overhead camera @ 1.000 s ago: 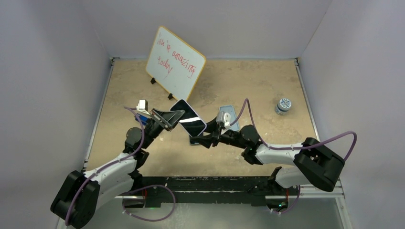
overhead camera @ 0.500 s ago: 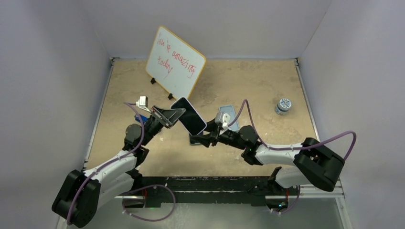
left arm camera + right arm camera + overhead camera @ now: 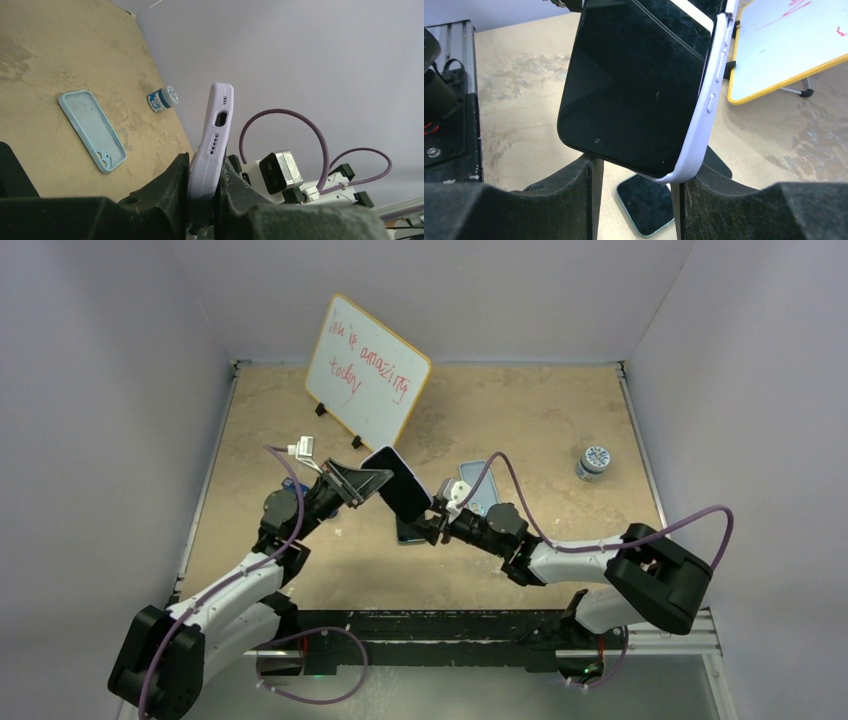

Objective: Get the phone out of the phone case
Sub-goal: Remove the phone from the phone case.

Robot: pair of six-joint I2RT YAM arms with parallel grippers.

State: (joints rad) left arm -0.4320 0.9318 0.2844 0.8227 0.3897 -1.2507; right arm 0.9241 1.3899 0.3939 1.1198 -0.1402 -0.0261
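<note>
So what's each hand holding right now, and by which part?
Left hand pinches the lilac-cased black-screen phone across its faces near the port end. Right hand straddles its lower corner; grip cannot be told.

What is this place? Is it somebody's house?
Probably not a house; it looks like a robot testing booth. Plain pale walls box in a tan table, a left arm and right arm are bolted at its near edge, and a whiteboard stands at the back.

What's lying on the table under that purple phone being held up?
A second phone, dark screen up with a pale teal edge, lies flat beneath the purple-cased phone. Both ends show; the middle is covered.
</note>
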